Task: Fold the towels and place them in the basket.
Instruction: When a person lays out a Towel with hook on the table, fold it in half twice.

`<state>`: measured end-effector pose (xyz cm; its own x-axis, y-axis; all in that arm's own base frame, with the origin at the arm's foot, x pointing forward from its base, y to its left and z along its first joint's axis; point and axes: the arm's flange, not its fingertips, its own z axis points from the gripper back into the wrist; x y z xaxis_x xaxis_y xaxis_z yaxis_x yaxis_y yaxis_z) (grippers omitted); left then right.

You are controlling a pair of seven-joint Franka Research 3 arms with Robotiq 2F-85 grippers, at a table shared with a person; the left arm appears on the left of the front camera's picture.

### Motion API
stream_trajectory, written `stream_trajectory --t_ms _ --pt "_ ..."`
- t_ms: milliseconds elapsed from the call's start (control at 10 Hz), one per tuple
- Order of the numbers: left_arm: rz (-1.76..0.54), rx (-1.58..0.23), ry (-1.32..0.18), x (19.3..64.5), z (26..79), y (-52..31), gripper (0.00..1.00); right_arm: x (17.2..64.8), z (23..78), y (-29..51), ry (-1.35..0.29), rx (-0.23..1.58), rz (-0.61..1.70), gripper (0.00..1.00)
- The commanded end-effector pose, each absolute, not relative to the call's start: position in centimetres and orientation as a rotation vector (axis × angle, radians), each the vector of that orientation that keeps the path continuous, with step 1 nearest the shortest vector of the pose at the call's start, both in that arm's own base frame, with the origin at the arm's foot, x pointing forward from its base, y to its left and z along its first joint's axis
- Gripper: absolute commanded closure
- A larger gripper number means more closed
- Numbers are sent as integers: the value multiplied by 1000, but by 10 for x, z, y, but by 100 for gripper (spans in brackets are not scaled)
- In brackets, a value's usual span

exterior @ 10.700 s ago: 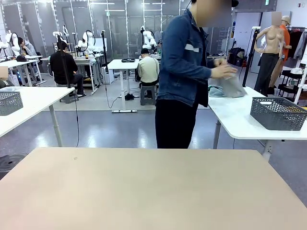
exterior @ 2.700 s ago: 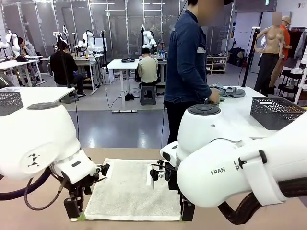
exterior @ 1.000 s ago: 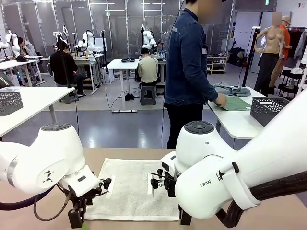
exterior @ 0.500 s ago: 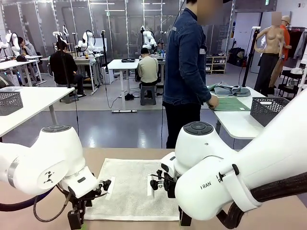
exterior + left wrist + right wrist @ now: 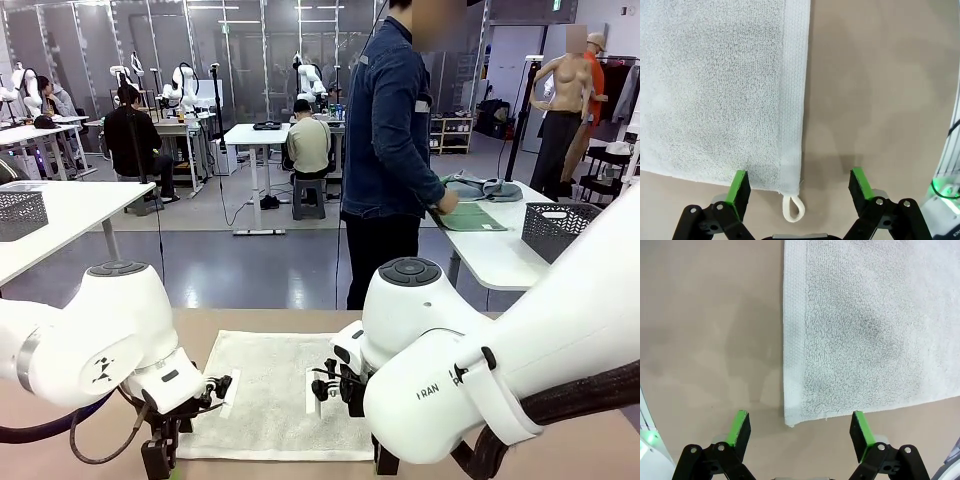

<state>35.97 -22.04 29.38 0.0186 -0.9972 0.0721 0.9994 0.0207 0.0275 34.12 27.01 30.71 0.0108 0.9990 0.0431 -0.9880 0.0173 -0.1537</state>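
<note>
On the beige table [image 5: 880, 75], just in front of the robot, a white towel [image 5: 280, 390] is laid out flat and unfolded, its near edge turned toward the two arms. The opening step of the fold is judged to be in hand: the near corners are lined up for a grasp, and nothing is gripped yet.

The left gripper [image 5: 799, 180] is held spread wide and empty, pointing straight down just above the table. The towel's near left corner, with its small hanging loop [image 5: 792, 209], is framed between the green pads. The right gripper [image 5: 800, 420] is likewise held wide and empty over the near right corner, which lies between its pads, closer to one than to the other. In the front view both wrists are seen bent steeply downward, with the bulky forearms brought in low on either side of the cloth.

For the next move, each gripper would need to be lowered until the hem is caught between its fingers and then closed on the corner. Both corners would then have to be lifted and carried together toward the far edge, so that the cloth is halved evenly. A hem lying flat is likely to be missed if the descent is too shallow.

Farther off, a green towel [image 5: 470, 215] is being smoothed by a person's hand [image 5: 447, 203] on a white side table [image 5: 500, 262]. A heap of grey-blue towels [image 5: 482, 187] lies beside it, and the dark basket [image 5: 575, 232] stands there too, well apart from the robot.
</note>
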Motion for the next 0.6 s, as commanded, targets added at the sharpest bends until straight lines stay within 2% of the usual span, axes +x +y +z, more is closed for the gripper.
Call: stream_trajectory --t_ms 0,300,500 --pt "-1550 -35 -79 360 294 -220 0 341 307 270 -154 -88 1553 0" --pt "-1591 -92 -99 360 284 -218 0 341 290 272 -163 -149 1550 0" --pt "-1622 -95 -70 358 282 -219 0 340 292 271 -145 -89 1541 0"
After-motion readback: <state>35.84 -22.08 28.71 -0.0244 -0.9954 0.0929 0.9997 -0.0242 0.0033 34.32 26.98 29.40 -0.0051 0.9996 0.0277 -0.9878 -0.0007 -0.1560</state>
